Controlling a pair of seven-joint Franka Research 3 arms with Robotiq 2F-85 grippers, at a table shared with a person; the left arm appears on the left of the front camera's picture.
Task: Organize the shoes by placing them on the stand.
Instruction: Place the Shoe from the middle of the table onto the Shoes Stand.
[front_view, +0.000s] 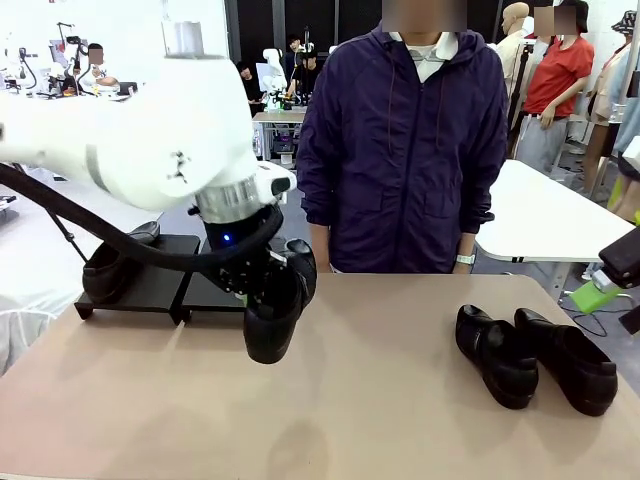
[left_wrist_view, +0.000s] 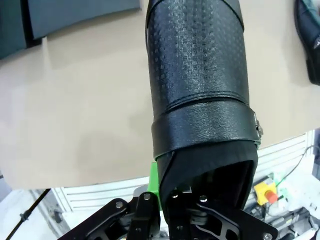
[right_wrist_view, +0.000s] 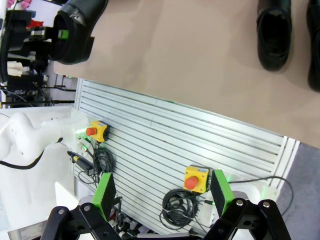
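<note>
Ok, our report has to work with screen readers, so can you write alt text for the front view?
The left gripper holds a black shoe over the table, beside the stand, whose left panel bears another shoe. Two more shoes lie at the table's right; a person in a purple jacket stands across it.

This is a robotics lab in a large open hall. A white jointed robot arm (front_view: 130, 140) works over a plain beige desk (front_view: 400, 390) whose front is a ribbed aluminium panel (right_wrist_view: 210, 132) carrying yellow emergency-stop boxes with red buttons (right_wrist_view: 196, 179) and coiled black cables (right_wrist_view: 177, 205). Farther back stand a white work table (front_view: 550, 215) and a seated person at a cluttered bench (front_view: 97, 70).
</note>
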